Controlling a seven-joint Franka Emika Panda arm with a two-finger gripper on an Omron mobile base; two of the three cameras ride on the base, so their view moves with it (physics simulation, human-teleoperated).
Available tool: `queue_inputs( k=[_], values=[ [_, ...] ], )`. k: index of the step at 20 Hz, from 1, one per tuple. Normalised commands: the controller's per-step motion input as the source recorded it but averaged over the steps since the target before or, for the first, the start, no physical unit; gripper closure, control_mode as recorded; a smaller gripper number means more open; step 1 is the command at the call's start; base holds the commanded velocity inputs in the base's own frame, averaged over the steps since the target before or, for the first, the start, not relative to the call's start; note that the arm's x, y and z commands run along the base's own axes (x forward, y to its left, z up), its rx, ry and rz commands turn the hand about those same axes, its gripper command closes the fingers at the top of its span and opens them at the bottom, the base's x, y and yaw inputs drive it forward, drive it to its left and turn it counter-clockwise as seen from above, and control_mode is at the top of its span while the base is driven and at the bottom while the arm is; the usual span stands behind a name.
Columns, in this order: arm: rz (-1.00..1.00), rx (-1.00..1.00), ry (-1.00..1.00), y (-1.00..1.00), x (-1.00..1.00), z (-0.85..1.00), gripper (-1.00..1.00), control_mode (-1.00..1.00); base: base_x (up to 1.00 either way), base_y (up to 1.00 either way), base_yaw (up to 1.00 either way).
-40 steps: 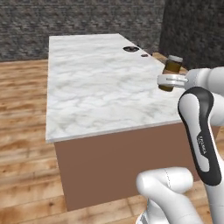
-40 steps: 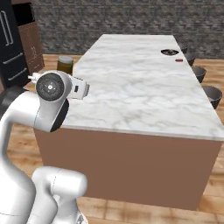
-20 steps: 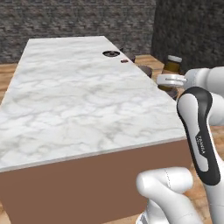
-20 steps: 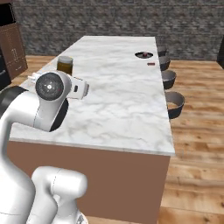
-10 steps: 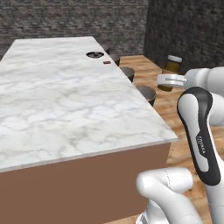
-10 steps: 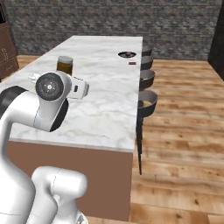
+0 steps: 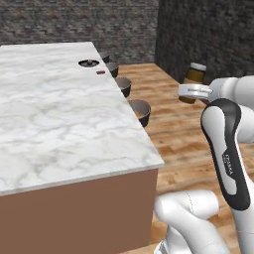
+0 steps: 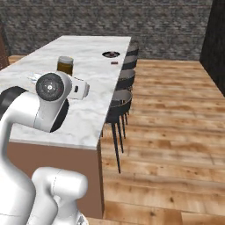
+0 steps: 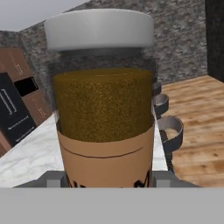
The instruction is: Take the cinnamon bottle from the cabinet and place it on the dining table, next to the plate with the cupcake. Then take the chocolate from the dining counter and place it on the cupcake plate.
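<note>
Gripper holds the cinnamon bottle upright, lifted beside the dining table, a white marble slab with grey veins. Far on it lie the round dark plate and the small chocolate. Wooden plank floor, rough grey stone wall.

Far things tiny, bottle base hidden
The cupcake on the far plate is too small to tell; cinnamon bottle hides the jaws.

Brown cinnamon bottle with pale cap, upright, held aloft in the gripper; dark plate and small chocolate bar lying apart on the white marble desk
</note>
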Motion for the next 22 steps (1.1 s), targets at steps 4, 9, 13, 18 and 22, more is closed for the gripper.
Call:
queue_inputs(
  k=[4,9,13,18,22],
  values=[
    [0.0,0.0,0.0,0.0,0.0,0.0,1.0,1.0,0.36,-0.67,0.0],
    [0.0,0.0,0.0,0.0,0.0,0.0,1.0,1.0,0.45,-0.6,0.01],
    [0.0,0.0,0.0,0.0,0.0,0.0,1.0,1.0,0.44,-0.57,0.04],
    [0.0,0.0,0.0,0.0,0.0,0.0,1.0,1.0,0.49,-0.55,0.05],
    [0.0,0.0,0.0,0.0,0.0,0.0,1.0,1.0,0.59,-0.51,0.06]
  ],
)
